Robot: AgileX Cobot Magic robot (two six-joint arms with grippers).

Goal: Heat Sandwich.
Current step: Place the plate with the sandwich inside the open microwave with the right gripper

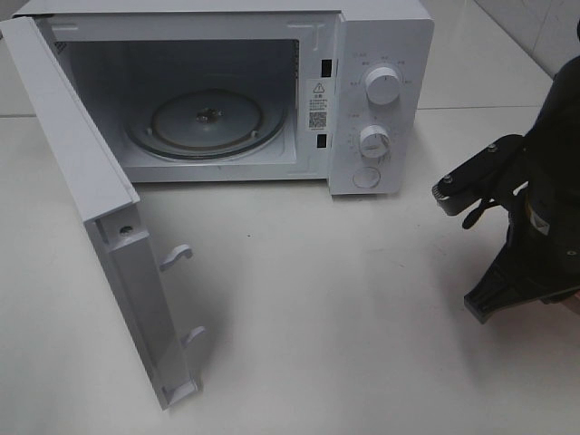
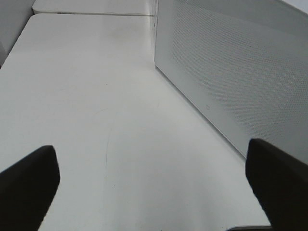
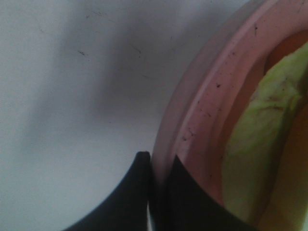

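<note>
Right end effector (image 3: 156, 163): narrow, pinching rim of round pink plate (image 3: 207, 110) bearing sandwich (image 3: 260, 144), apparently near white bench (image 1: 344, 317) right edge. Left end effector (image 2: 153, 180): wide, empty. Step, judged: plate gripped, transfer pending; next, level carry past open door (image 1: 82, 172) of white microwave oven (image 1: 385, 45) onto glass turntable (image 1: 204, 122). Lettuce and orange-brown bread or filling show; plate barely visible in high view.

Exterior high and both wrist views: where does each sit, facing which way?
Exterior high: mounted high, looking down at table and open microwave; right arm at right edge.
Left wrist: low over the table, facing the microwave's perforated panel; open left tool in frame.
Right wrist: close on pink plate and sandwich; right tool shut on the rim.
Shared: exterior and left wrist both show the microwave.
</note>
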